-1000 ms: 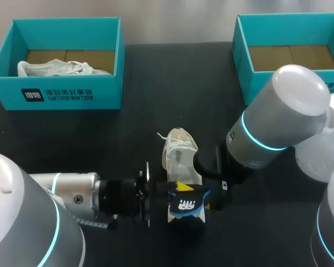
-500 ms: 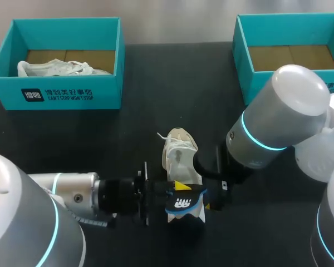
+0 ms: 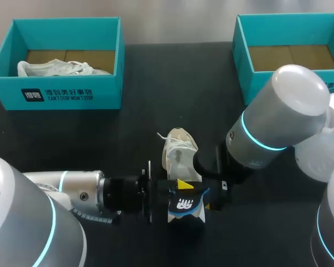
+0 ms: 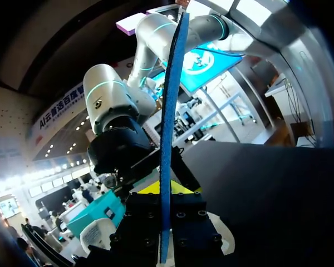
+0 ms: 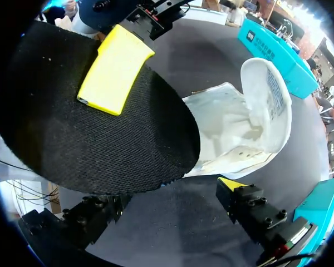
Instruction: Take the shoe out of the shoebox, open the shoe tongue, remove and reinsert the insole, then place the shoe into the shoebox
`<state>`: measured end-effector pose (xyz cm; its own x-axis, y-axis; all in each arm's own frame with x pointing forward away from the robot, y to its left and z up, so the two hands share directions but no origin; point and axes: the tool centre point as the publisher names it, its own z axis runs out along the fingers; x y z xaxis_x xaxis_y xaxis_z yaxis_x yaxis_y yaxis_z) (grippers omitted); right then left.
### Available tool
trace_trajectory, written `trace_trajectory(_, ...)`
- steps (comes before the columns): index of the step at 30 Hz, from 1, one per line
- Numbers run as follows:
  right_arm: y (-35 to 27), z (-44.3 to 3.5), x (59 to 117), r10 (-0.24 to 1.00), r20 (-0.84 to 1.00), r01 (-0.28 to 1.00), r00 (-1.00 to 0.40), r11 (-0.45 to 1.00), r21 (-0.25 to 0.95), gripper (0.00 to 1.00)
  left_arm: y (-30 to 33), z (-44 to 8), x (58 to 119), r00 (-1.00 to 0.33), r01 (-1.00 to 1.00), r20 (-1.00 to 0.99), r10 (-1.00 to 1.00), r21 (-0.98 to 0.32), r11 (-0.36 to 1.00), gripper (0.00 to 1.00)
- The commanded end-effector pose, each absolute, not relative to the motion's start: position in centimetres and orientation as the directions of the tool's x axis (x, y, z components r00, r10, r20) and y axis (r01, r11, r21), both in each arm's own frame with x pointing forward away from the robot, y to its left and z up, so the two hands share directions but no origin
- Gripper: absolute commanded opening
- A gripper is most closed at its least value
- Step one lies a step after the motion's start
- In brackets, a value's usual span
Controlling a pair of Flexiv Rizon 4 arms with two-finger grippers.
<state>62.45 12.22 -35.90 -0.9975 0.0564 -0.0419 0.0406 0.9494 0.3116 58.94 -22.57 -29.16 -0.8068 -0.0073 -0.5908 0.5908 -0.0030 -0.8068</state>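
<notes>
At mid-table, the left gripper clamped a black insole with a blue rim and a white logo, holding it over the heel end of a white shoe that lay on the dark table. The right gripper sat just beside the shoe's heel; it was open and not gripping the shoe. A printed label inside the tongue was too small to read. The left shoebox, teal with black lettering on its front wall, held a second white shoe. The right shoebox showed its cardboard floor.
</notes>
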Motion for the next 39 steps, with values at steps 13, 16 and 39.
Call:
trace_trajectory(13, 12.3, -36.0, 62.3, 0.058, -0.044, 0.042, -0.997, 0.95, 0.31, 1.0, -23.0, -31.1, 60.9, -0.822, 0.569, -0.569, -0.032, -0.822, 0.025, 0.0)
trace_trajectory(16, 12.3, -36.0, 62.3, 0.058, -0.044, 0.042, -0.997, 0.95, 0.31, 1.0, -22.9, -31.3, 61.2, -0.823, 0.566, -0.567, -0.036, -0.824, 0.033, 0.0)
trace_trajectory(39, 12.3, -36.0, 62.3, 0.058, -0.044, 0.042, -0.997, 0.95, 0.31, 1.0, -22.7, -34.4, 63.7, -0.797, 0.599, -0.604, 0.008, -0.789, 0.14, 0.0)
